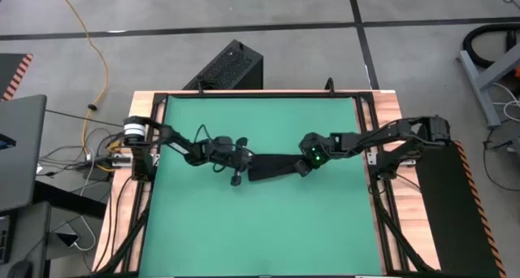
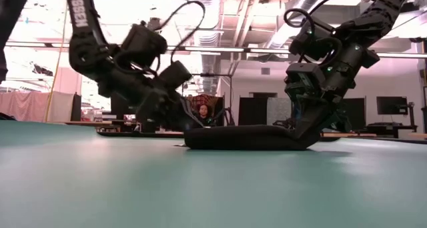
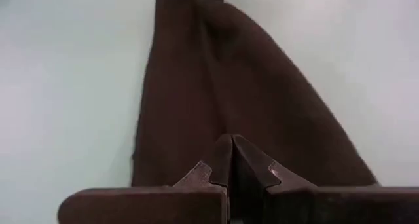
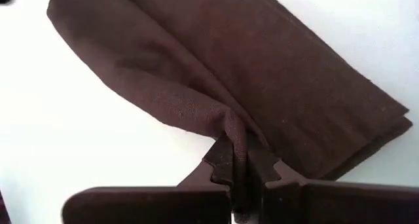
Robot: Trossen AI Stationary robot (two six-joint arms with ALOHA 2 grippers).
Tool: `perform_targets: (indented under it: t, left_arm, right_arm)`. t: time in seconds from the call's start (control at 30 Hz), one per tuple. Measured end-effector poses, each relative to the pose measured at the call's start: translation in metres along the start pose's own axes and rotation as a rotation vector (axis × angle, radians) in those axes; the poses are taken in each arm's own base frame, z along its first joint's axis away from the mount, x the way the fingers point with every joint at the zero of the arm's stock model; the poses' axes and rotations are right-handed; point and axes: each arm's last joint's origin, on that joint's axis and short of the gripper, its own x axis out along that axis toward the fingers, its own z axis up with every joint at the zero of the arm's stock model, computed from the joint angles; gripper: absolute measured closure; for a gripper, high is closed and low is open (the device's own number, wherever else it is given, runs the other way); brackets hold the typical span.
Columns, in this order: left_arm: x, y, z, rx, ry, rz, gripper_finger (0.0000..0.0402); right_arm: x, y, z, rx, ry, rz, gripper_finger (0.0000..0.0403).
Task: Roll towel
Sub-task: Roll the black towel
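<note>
**Black cloth pinched at its right end, ready for rolling**

Black and soft, the towel (image 1: 272, 166) lies as a folded strip near the middle of the green mat (image 1: 260, 229) that covers the surface, about midway between its left and right edges. In the low view it sits low and flat, with its right end lifted slightly off the mat.

The left end effector (image 1: 240, 158) is at the strip's left end, fingers pressed together; its wrist view shows the cloth lying beneath and beyond the empty tips. The right end effector (image 1: 307, 162) is at the opposite end, its fingers clamped on a gathered pleat of fabric, plain in its own wrist view.

The step in hand looks like setting up the first turn of the roll. To do it well, I would judge that one end should stay pinned low against the mat while the other curls over it, keeping the strip taut enough that the layers stay aligned. The pleat in the right grip is bunched, so a slow, even turn would help avoid a lopsided, cone-shaped roll. Lifting too high risks the folded layers falling open.
</note>
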Motion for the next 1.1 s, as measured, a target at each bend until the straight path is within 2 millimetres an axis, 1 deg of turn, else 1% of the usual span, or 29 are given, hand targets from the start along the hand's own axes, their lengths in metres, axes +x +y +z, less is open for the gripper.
perform_targets:
  t: [0.1,0.23,0.43,0.6,0.8,1.1]
  left_arm:
    - [0.013,0.003,-0.005,-0.003,0.025,-0.002,0.0401]
    - [0.021,0.007,-0.009,-0.029,0.080,-0.003,0.0401]
    - [0.018,0.010,-0.019,-0.114,0.177,-0.014,0.0401]
    - [0.017,0.008,-0.022,-0.171,0.213,-0.077,0.0401]
    - [0.017,0.003,-0.022,-0.226,0.218,-0.163,0.0401]
    - [0.017,0.000,-0.023,-0.224,0.224,-0.175,0.0401]
  right_arm:
    - [0.000,0.000,-0.001,0.000,0.012,0.006,0.0381]
    - [-0.001,0.003,0.000,-0.005,0.032,0.050,0.0381]
    - [-0.008,0.009,0.005,-0.009,0.013,0.063,0.0381]
    - [-0.011,0.000,0.009,0.043,-0.015,-0.023,0.0381]
    - [-0.005,-0.011,0.013,0.090,-0.031,-0.100,0.0381]
    - [-0.007,-0.011,0.017,0.088,-0.073,-0.104,0.0381]
